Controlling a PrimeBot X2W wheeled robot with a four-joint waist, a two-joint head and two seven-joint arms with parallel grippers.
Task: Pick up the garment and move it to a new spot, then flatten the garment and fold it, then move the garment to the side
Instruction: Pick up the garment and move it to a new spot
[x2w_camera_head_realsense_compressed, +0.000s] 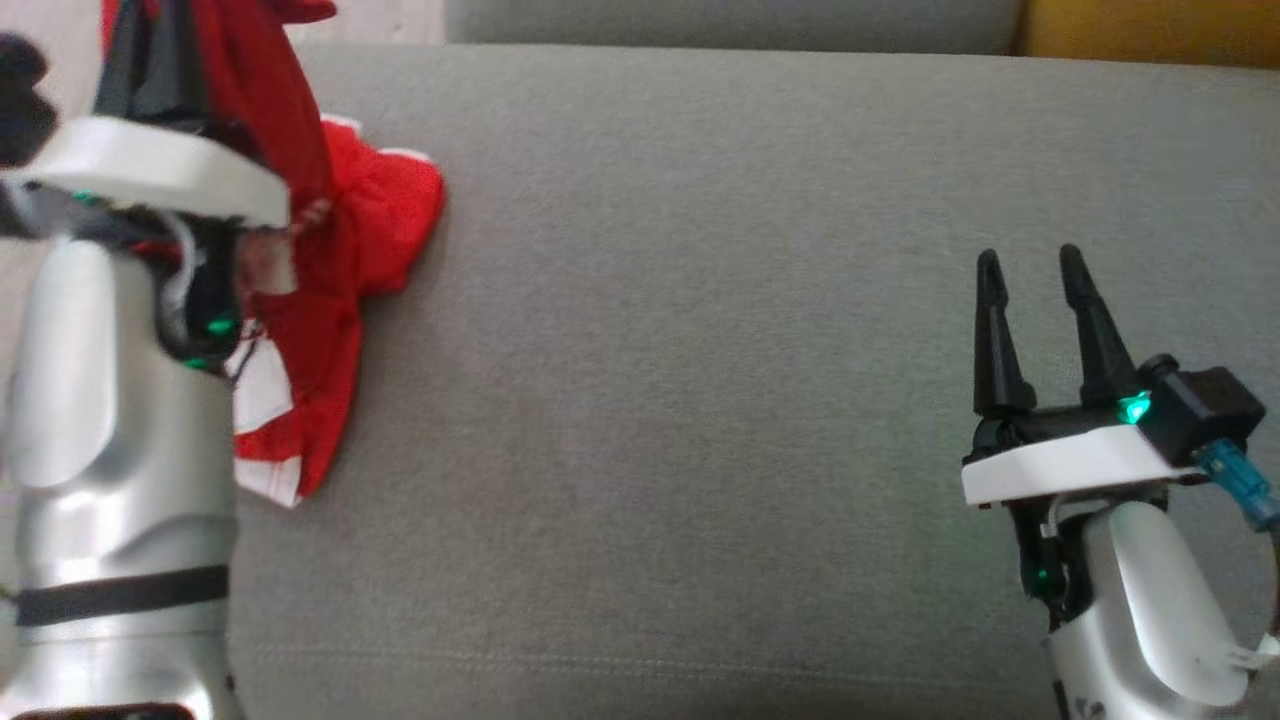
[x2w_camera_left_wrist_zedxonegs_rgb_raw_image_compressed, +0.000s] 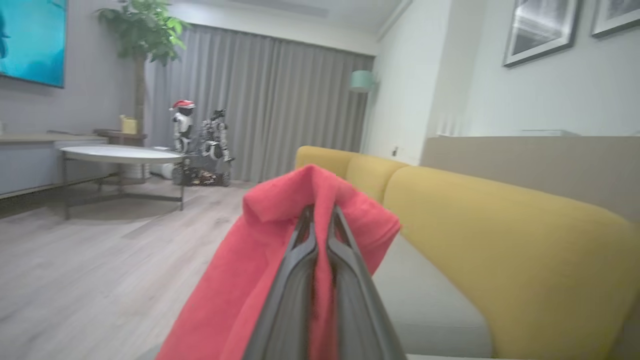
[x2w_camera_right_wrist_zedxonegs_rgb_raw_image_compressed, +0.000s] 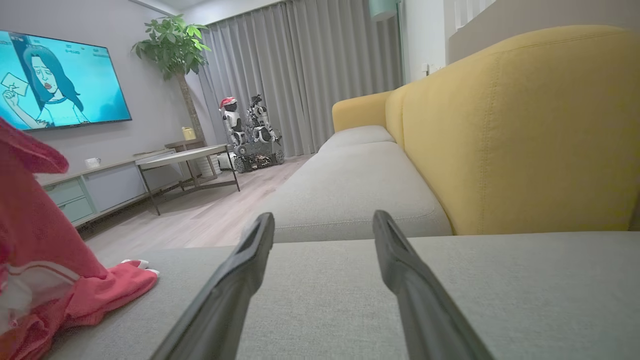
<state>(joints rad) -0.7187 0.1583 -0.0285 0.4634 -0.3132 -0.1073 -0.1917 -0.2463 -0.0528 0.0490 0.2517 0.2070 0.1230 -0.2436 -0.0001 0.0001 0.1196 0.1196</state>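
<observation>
Pickup: left fingers (x2w_camera_left_wrist_zedxonegs_rgb_raw_image_compressed: 295, 280) pinch the garment (x2w_camera_head_realsense_compressed: 390, 220) at ten o'clock; right fingers (x2w_camera_head_realsense_compressed: 1097, 330) gape empty; next, carry it centreward.

No legible text, labels, brands or numbers in any view. TV screen (x2w_camera_right_wrist_zedxonegs_rgb_raw_image_compressed: 65, 80) had one small line of characters near its top edge, too small and blurred to read. Red garment (x2w_camera_head_realsense_compressed: 380, 220) showed white stripes and no readable print.
</observation>
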